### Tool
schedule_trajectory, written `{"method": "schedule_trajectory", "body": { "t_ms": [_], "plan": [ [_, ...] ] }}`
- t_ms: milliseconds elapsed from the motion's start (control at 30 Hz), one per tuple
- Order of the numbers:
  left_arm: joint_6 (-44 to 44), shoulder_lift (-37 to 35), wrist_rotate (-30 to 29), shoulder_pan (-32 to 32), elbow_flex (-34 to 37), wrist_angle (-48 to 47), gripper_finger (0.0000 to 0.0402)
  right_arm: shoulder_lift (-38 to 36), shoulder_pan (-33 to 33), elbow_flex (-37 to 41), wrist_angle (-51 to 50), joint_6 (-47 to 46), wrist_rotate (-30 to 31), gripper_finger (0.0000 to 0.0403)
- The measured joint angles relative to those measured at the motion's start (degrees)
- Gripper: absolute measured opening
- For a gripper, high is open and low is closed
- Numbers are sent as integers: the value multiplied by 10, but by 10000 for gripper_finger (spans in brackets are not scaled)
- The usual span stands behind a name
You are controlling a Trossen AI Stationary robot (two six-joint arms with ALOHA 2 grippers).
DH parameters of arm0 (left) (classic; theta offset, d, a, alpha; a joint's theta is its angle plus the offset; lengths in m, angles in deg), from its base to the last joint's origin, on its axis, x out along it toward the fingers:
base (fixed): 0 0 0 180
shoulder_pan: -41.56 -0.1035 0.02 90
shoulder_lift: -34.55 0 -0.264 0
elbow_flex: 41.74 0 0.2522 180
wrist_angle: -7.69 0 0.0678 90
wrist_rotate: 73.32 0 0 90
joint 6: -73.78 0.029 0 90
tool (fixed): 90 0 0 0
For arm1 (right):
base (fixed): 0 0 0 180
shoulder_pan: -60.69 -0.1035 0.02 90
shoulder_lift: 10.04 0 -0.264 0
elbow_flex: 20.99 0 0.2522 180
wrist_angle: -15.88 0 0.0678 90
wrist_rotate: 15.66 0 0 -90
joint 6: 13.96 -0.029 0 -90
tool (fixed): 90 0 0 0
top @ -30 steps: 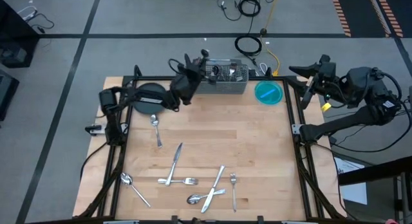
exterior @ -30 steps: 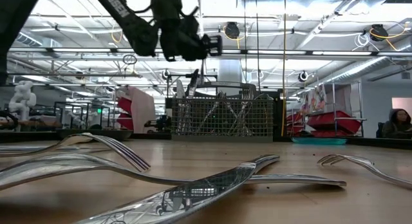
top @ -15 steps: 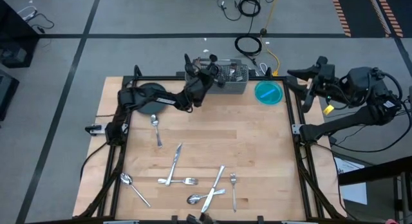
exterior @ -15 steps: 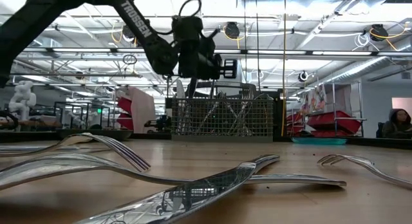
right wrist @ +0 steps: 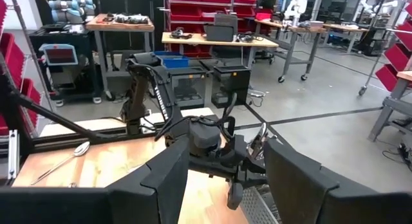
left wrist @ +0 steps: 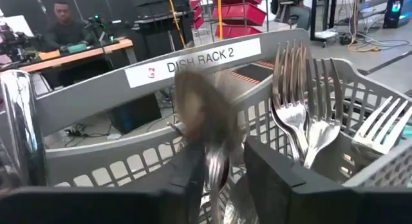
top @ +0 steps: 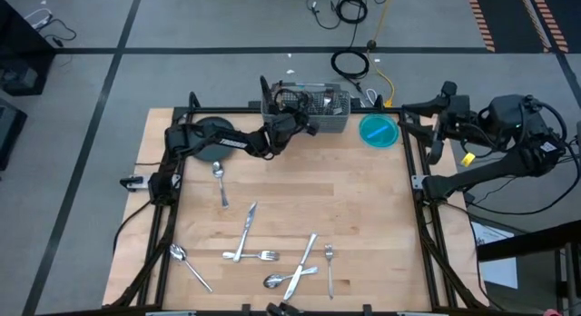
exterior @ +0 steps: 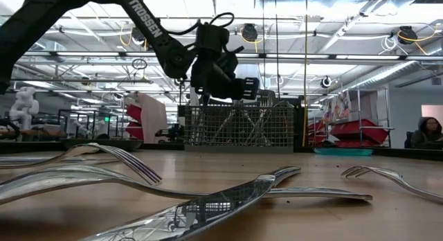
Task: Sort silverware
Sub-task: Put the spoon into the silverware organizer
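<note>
**Dark arms, white lettering**

Both arms are matte black, built from slim tubular links and blocky joints. The left arm (exterior: 149, 33) carries white block "TROSSEN" lettering just behind its wrist, with a thin black cable looping above the gripper's (exterior: 239, 88) boxy housing.

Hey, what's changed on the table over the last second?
The left gripper shifted slightly sideways at the caddy and came down over it. Its fingers have parted, and a blurred spoon is dropping between them into a caddy compartment. The right gripper waits open at the table's right edge; the loose silverware on the table has not moved.
</note>
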Motion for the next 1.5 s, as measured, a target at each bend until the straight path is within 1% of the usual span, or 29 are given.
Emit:
{"method": "schedule_trajectory", "body": {
  "t_ms": [133, 233, 333, 433, 500, 567, 667, 733, 800, 900, 933, 1033, 1133, 1200, 1267, 1367, 1500],
  "plan": [
    [0, -1, 0, 1, 0, 0, 146, -1, 0, 0, 0, -2, 0, 187],
    [6, -29, 10, 7, 1, -25, 161, -2, 0, 0, 0, -6, -1, 187],
    [31, -94, 24, 11, 0, -58, 169, -2, 0, 0, 0, -9, -4, 187],
    [29, -182, 23, 17, 0, -144, 171, -2, 0, 0, 0, -9, -13, 187],
    [13, -256, 23, 29, 0, -225, 171, -2, 0, 0, -1, -10, -17, 187],
    [-28, -334, 24, 45, -1, -324, 171, -2, 0, 0, -1, -10, -17, 187],
    [-80, -438, 23, 67, -1, -515, 171, -2, 0, 0, -1, -12, -17, 187],
    [-145, -496, 31, 78, -1, -651, 172, -2, 0, 0, -1, -12, -17, 187],
    [-211, -546, 71, 84, 0, -782, 172, -2, 0, 0, -1, -11, -17, 187],
    [-295, -597, 137, 89, 16, -940, 172, -2, 0, 0, -2, -11, -17, 187],
    [-338, -606, 145, 91, 23, -971, 172, -2, 0, 0, -2, -12, -17, 187],
    [-487, -623, 140, 100, 56, -1025, 171, -2, 0, 0, -2, -12, -17, 187],
    [-665, -619, 136, 102, 103, -1050, 171, 0, 0, 0, 4, -13, -17, 187],
    [-768, -604, 158, 102, 145, -1057, 171, 1, 0, 0, 12, -13, -17, 187],
    [-831, -590, 183, 102, 184, -1051, 171, 1, 0, 0, 12, -14, -17, 187],
    [-897, -565, 214, 101, 238, -1039, 171, 1, 0, 0, 11, -13, -17, 187],
    [-939, -533, 263, 102, 282, -1013, 171, 1, 0, 0, 9, -10, -17, 187]
  ]
}}
